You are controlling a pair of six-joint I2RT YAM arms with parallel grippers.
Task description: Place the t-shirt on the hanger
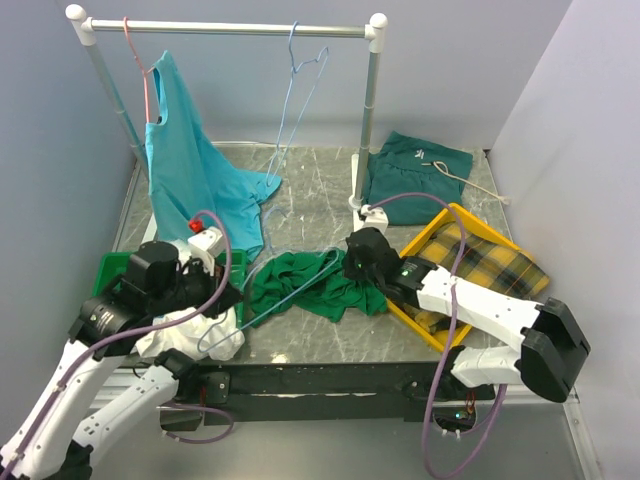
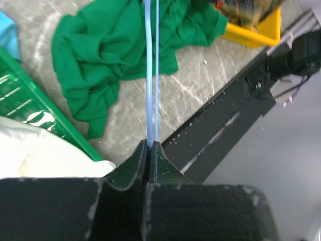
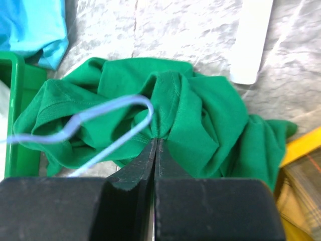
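The left gripper point(image 2: 151, 145) is clamped tight on the hanger point(image 2: 152, 75). Two thin blue wires come straight out from its tip and run ahead over the t-shirt point(image 2: 115, 55). The t-shirt lies in a crumpled heap on the bench point(image 1: 320, 200), in front of both grippers. The right gripper point(image 3: 154, 143) is closed too, but it is empty, with the green cloth below its tip. A bent end of the hanger hangs above the t-shirt, just beside that tip. A green tray point(image 2: 30, 110) sits beside the left gripper. A yellow tray point(image 3: 301, 145) sits beside the right gripper.
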